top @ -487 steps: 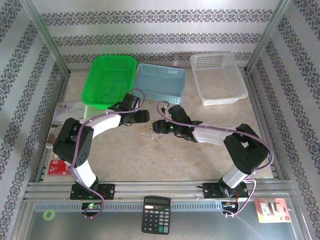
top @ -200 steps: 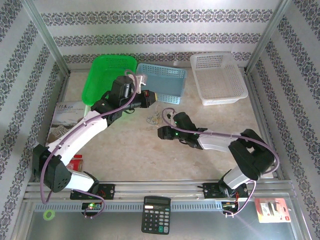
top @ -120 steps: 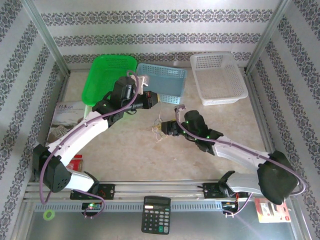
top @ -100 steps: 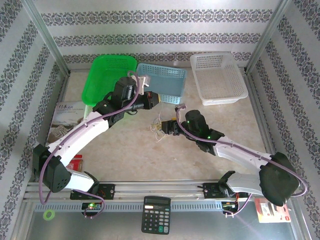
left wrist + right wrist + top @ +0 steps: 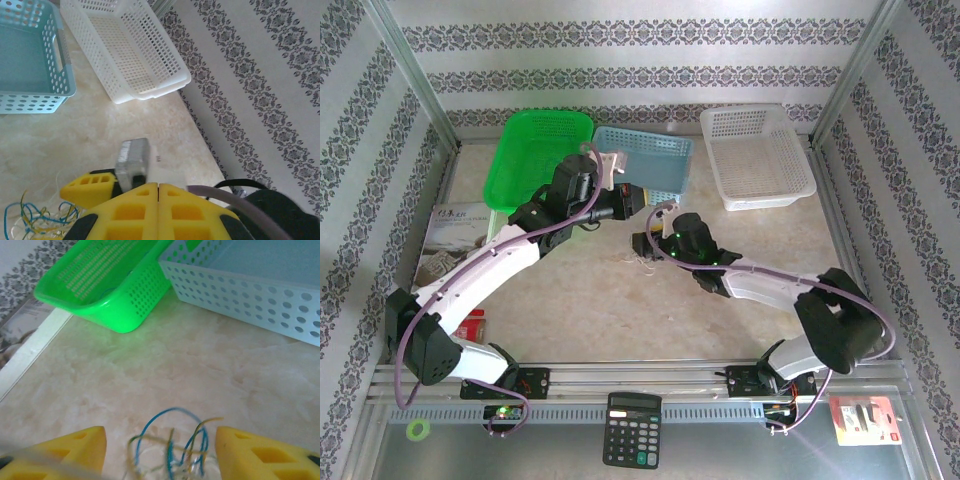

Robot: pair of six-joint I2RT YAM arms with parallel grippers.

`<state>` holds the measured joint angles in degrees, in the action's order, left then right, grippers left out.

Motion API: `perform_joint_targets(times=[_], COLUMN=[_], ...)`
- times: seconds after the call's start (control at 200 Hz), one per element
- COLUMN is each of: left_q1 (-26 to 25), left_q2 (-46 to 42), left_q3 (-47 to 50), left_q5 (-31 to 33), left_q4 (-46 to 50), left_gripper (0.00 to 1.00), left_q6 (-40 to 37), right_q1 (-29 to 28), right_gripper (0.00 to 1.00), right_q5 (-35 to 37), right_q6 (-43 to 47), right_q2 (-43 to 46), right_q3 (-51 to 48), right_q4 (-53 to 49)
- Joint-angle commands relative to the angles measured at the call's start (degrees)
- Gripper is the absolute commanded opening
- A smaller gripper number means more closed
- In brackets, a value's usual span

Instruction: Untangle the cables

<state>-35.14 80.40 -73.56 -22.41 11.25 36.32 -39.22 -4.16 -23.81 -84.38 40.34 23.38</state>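
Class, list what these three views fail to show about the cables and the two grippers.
- Right wrist view: the lower loops of the cables, cut off by the bottom edge and blurred.
- Top view: how the cables cross; too small.
- Left wrist view: whether the shut left gripper pinches a cable; hidden inside its closed jaws.

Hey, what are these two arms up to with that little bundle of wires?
Two robot arms are working on a tangle of thin coloured cables lying on the table. The right gripper is open, its jaws above the tangle, not yet gripping it. The left gripper is shut, close by, in front of the light blue basket.
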Motion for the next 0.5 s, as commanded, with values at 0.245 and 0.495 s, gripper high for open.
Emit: perform_joint_targets(times=[0.245, 0.495], left_q1=[-0.64, -0.47], left_q2=[-1.0, 1.12], left_q3=[-13.09, -25.07], left_q5=[-0.39, 0.04], left_q4=[-2.93, 0.45], left_gripper=[0.0, 0.0], left_q6=[1.94, -0.68], right_q1=[1.56, 1.56], right_gripper=[0.32, 0.33], right_q5=[5.6, 6.46], right_q6=[-5.61, -8.5], right_q2=[-6.23, -8.4], right_q3=[-9.37, -13.88], right_q4=[16.77, 21.8])
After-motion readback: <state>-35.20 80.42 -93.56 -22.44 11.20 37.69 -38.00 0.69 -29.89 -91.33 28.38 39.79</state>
